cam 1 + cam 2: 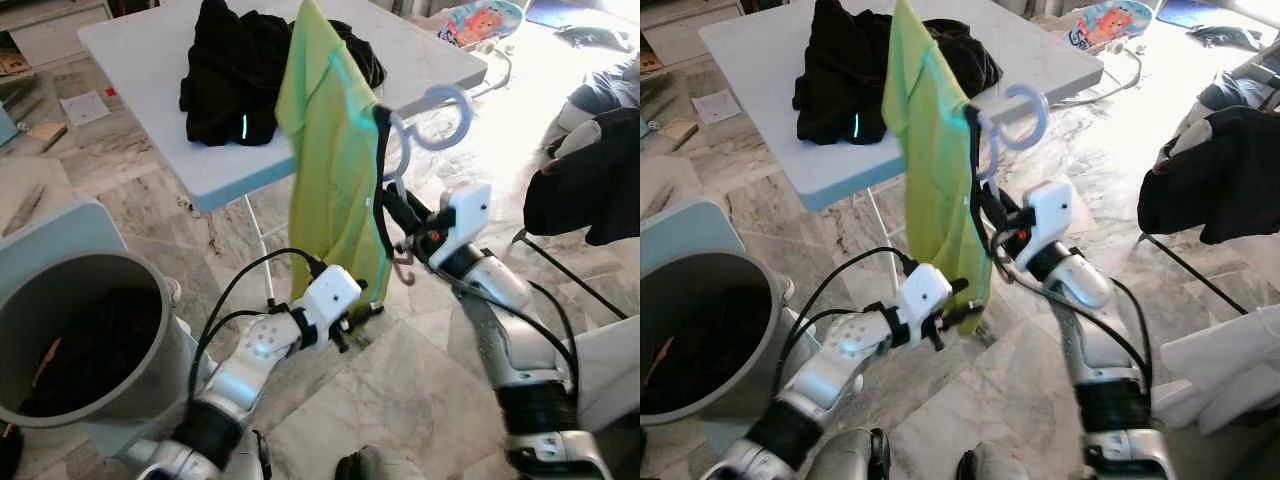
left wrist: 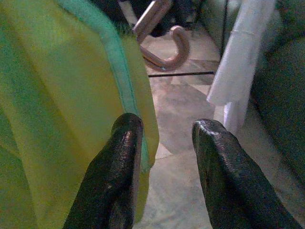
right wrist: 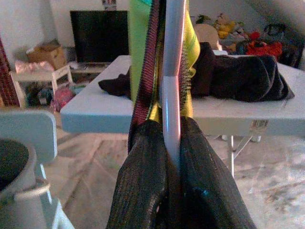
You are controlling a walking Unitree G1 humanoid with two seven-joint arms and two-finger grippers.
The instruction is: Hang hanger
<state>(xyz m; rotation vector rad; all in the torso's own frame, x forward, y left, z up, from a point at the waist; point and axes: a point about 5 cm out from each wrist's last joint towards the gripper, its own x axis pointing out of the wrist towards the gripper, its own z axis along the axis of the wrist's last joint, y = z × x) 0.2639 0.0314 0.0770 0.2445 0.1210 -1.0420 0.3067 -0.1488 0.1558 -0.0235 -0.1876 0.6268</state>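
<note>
Right hand clenched on hanger, green shirt draped. Left hand released beside shirt's lower edge. Tabletop edge behind.

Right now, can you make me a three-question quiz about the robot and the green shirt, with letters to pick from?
1. Where is the pile of black clothes?
A. in the grey bin
B. on the white table
C. on the floor

2. What colour is the shirt on the hanger?
A. yellow-green
B. red
C. white

3. What is the right gripper doing?
A. hanging open
B. holding a cup
C. shut on the hanger

Answers: 1 B, the dark heap lies on the white table top. 2 A, the hanging cloth is yellow-green with a teal trim. 3 C, the right wrist view shows both black fingers pressed against the hanger's pale stem, while the left gripper is open beside the shirt's edge.
</note>
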